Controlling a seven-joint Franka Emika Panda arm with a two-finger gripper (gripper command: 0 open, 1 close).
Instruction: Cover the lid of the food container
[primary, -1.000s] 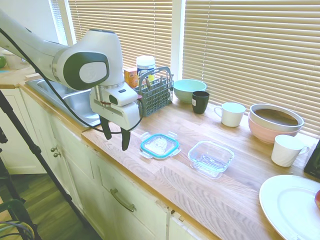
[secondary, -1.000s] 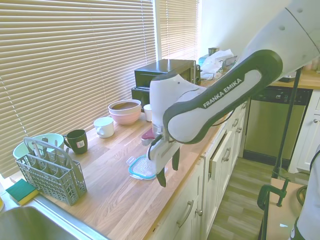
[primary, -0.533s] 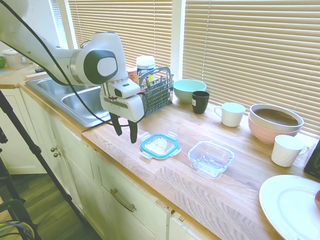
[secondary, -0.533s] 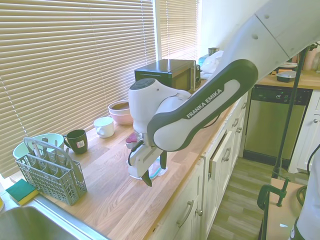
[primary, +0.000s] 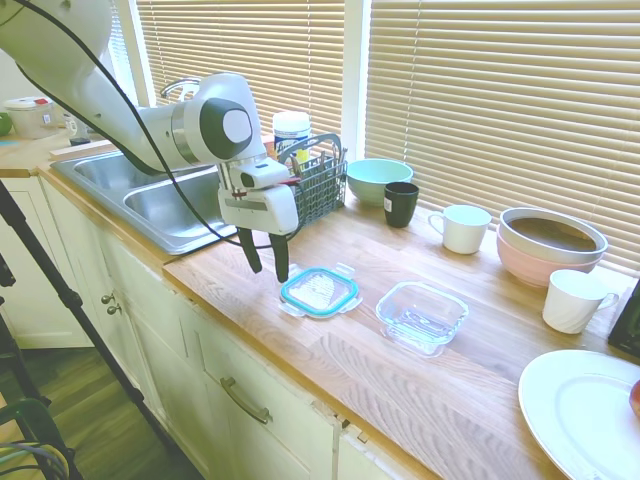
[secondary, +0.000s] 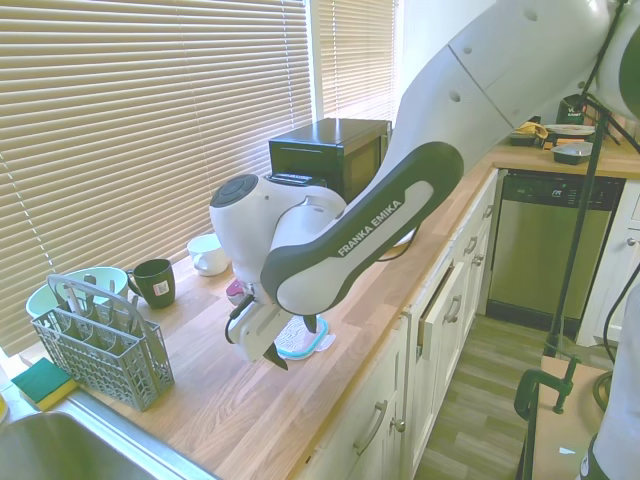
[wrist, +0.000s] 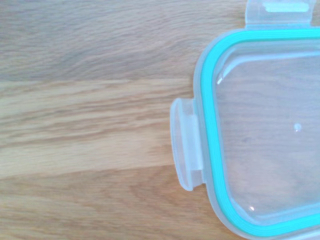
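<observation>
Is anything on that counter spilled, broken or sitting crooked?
Nothing stands out. The lid lies flat on the wooden counter, beside the empty food container. The open gripper hangs by the lid's edge. I see no spills.

Lid (primary: 320, 291): flat, rounded-square, clear plastic, teal rim seal, clear snap tabs; lies flat on wooden counter (primary: 400, 370), near front edge. Food container (primary: 421, 317): shallow clear glass dish, upright, uncovered, just beside lid, apart.
</observation>
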